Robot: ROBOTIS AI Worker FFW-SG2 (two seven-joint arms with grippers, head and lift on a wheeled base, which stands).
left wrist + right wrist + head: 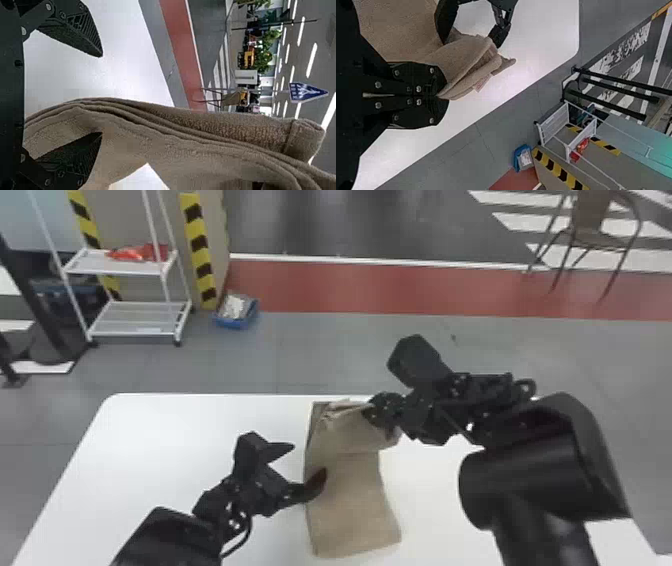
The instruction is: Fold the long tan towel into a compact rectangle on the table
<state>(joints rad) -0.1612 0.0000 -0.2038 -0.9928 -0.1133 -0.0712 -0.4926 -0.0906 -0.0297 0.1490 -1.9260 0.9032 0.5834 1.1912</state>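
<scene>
The tan towel (350,500) lies lengthwise on the white table, its far part folded over and lifted. My right gripper (372,412) holds that part at its right far edge; in the right wrist view the right gripper (440,95) is closed on a corner of layered towel (466,63). At the towel's left edge, my left gripper (306,462) stands open, one finger over the cloth and the other off to the left. In the left wrist view the left gripper (101,95) has its fingers wide apart, with towel layers (158,130) passing between and beside them.
The white table (165,440) extends to both sides of the towel, its far edge close behind the folded part. Beyond it on the floor are a white shelf cart (135,317), a blue bin (236,321) and a chair (595,237).
</scene>
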